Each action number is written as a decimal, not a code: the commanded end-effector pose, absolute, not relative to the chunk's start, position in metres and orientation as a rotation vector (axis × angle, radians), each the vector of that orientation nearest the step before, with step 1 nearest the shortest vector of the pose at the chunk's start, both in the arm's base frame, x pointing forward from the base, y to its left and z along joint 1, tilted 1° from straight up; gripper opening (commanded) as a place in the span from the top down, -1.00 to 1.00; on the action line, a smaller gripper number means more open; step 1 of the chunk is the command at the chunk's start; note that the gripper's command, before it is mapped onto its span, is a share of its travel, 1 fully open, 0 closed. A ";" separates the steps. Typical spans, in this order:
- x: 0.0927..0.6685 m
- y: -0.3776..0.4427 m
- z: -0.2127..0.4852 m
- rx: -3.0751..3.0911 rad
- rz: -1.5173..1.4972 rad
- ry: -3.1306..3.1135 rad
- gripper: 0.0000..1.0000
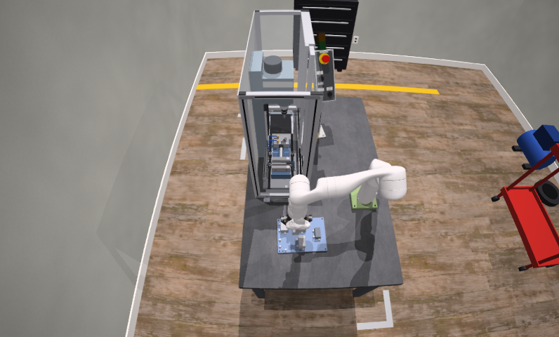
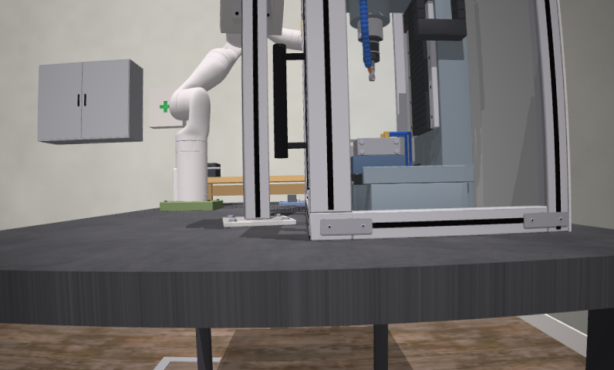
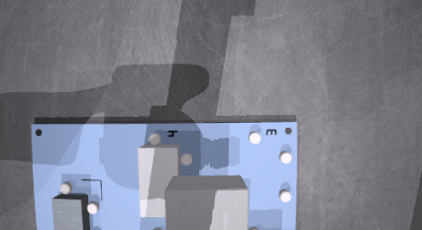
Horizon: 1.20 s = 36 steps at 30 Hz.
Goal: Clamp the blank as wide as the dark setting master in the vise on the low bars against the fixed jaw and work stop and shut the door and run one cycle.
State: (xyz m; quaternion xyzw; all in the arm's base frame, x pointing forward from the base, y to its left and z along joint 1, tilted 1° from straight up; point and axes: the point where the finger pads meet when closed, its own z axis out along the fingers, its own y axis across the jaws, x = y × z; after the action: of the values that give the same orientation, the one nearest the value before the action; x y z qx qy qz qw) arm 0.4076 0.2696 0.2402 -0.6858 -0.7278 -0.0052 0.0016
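Observation:
My gripper hangs over the back left part of the blue plate and is shut on a plain grey blank, which fills the bottom middle of the wrist view, lifted off the plate. The fingers themselves are hidden there. Another light grey blank stands on the plate among white pins. A dark-topped block, seemingly the setting master, stands at the plate's left in the wrist view. The vise sits inside the guard.
The control column with a red stop button stands at the guard's far right corner. The door's black handle shows beside the guard frame. The arm's green base sits right of the plate. A red cart stands off the table.

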 end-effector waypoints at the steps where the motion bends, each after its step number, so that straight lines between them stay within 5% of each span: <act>1: 0.408 0.270 0.241 -2.152 -0.020 -2.284 0.80; 24: 0.308 0.268 0.240 -2.152 -0.019 -2.284 0.80; 36: 0.308 0.268 0.240 -2.152 -0.019 -2.284 0.80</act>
State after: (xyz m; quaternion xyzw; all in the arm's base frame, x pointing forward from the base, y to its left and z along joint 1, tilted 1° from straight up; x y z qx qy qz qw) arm 0.3077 0.2677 0.2398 -0.6858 -0.7277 -0.0053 0.0016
